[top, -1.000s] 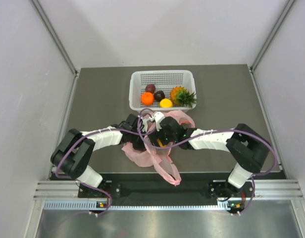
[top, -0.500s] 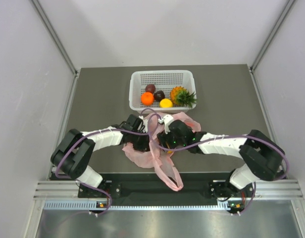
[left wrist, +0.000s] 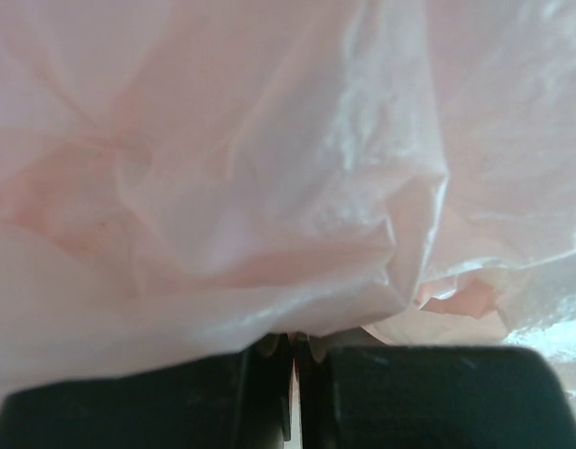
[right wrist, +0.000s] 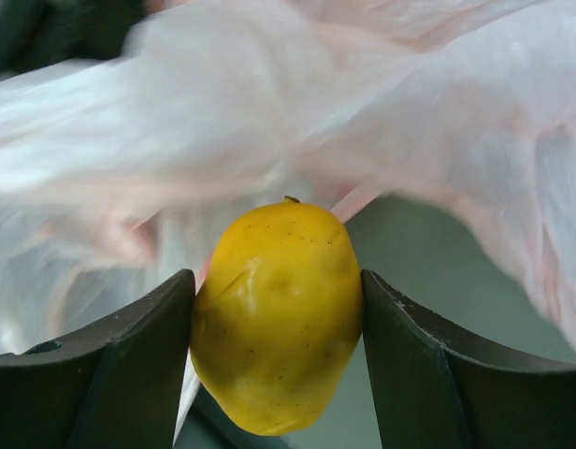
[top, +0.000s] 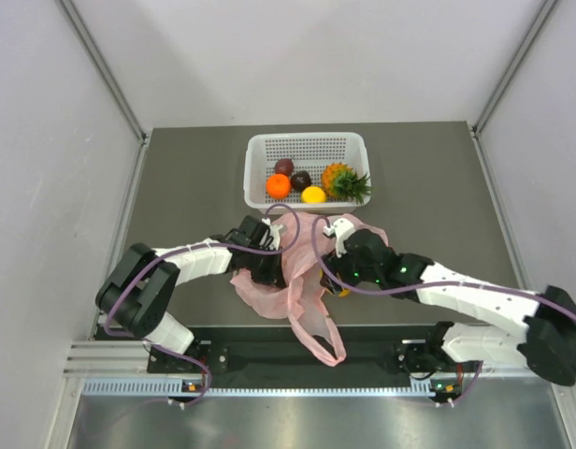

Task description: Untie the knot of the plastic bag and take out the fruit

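The pink plastic bag (top: 286, 281) lies crumpled at the table's near middle, with a handle loop (top: 322, 335) trailing toward the front edge. I see no tied knot. My left gripper (top: 268, 268) is shut on a fold of the bag; pink plastic (left wrist: 269, 168) fills the left wrist view above the closed gripper (left wrist: 293, 342). My right gripper (top: 340, 285) is shut on a yellow fruit (right wrist: 277, 313), held just right of the bag (right wrist: 223, 122). An orange (top: 278, 185), two dark fruits (top: 300, 180), a yellow fruit (top: 313, 195) and a mini pineapple (top: 345, 181) lie in the basket.
The white perforated basket (top: 307, 145) stands at the back middle of the grey table, just beyond the bag. White walls close in the left, right and far sides. The two arms meet over the bag.
My right arm has drawn back to the right, out of the bag, with the yellow fruit in its jaws. The bag has shifted and stretched. The left arm has held still.
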